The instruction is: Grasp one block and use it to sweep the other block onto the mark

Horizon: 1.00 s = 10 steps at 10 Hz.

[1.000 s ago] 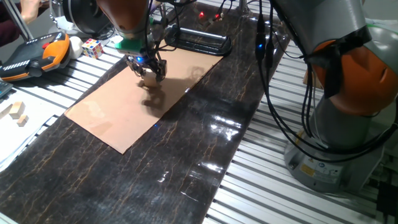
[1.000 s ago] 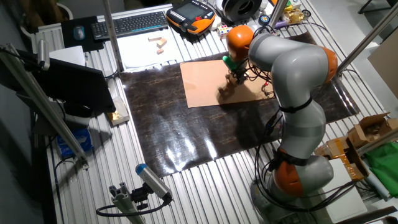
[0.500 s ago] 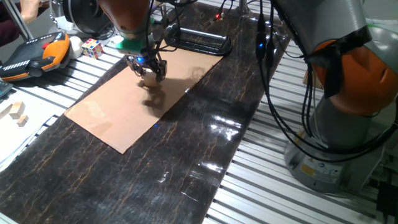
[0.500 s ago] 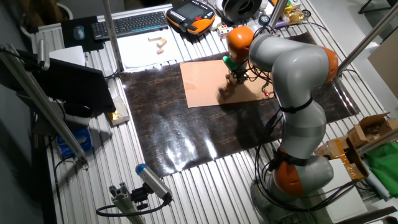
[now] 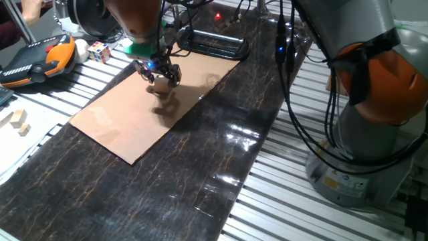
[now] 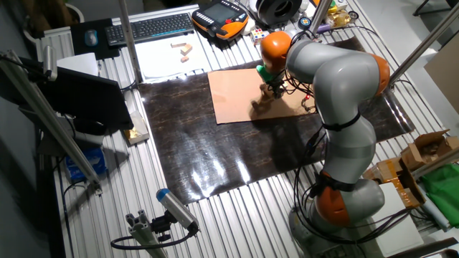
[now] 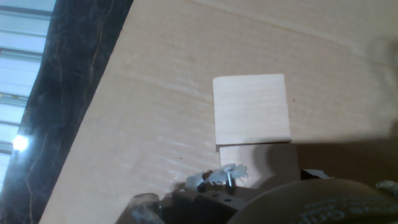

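My gripper (image 5: 158, 75) stands low over the far part of the cardboard sheet (image 5: 127, 124), opening over a pale wooden block (image 7: 258, 163) that lies in shadow at the bottom of the hand view. A second pale square block (image 7: 252, 109) lies flat on the cardboard, straight ahead of the first block and touching it edge to edge. A tiny dark speck (image 7: 294, 99), possibly the mark, sits on the cardboard just right of the second block. In the other fixed view the gripper (image 6: 270, 92) hides both blocks.
The cardboard lies on a black mat (image 5: 200, 167). A black tray (image 5: 214, 45) stands behind it. An orange teach pendant (image 5: 40, 59), a puzzle cube (image 5: 99, 51) and loose wooden pieces (image 5: 17, 120) lie to the left. The arm's base (image 5: 374, 134) and cables are at right.
The gripper has opened wider. Nothing else has moved.
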Tool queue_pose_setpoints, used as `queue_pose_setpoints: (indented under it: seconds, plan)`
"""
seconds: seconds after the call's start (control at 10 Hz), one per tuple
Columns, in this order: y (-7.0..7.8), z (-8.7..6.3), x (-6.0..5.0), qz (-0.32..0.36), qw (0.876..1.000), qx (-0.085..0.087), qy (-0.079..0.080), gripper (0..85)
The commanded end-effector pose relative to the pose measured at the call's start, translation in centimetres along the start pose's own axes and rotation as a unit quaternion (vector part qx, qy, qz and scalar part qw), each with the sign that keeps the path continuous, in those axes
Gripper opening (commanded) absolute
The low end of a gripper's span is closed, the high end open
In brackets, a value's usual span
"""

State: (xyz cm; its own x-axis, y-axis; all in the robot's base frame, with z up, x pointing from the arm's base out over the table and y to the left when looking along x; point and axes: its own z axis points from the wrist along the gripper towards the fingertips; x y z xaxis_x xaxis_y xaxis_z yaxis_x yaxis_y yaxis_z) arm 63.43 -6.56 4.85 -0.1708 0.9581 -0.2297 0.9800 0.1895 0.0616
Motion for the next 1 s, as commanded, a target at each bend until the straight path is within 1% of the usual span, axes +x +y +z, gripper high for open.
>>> queue_pose_setpoints:
  seconds: [0.0, 0.1, 0.3, 0.5, 0.7, 0.8, 0.9]
  plan:
    - [0.0, 0.0, 0.0, 0.001, 1.000, -0.001, 0.000, 81.0]
    - [0.2, -0.3, 0.1, 0.002, 1.000, -0.002, -0.002, 84.7]
    - [0.5, -1.4, 0.3, 0.001, 1.000, 0.003, -0.003, 85.0]
    - [1.2, -3.0, 0.9, -0.001, 1.000, 0.012, -0.007, 85.0]
    - [2.0, -4.8, 1.7, -0.006, 1.000, 0.020, -0.005, 84.7]
    - [2.4, -5.7, 2.3, -0.011, 1.000, 0.024, -0.002, 82.0]
    - [2.9, -6.9, 3.2, -0.016, 0.999, 0.029, 0.005, 78.3]
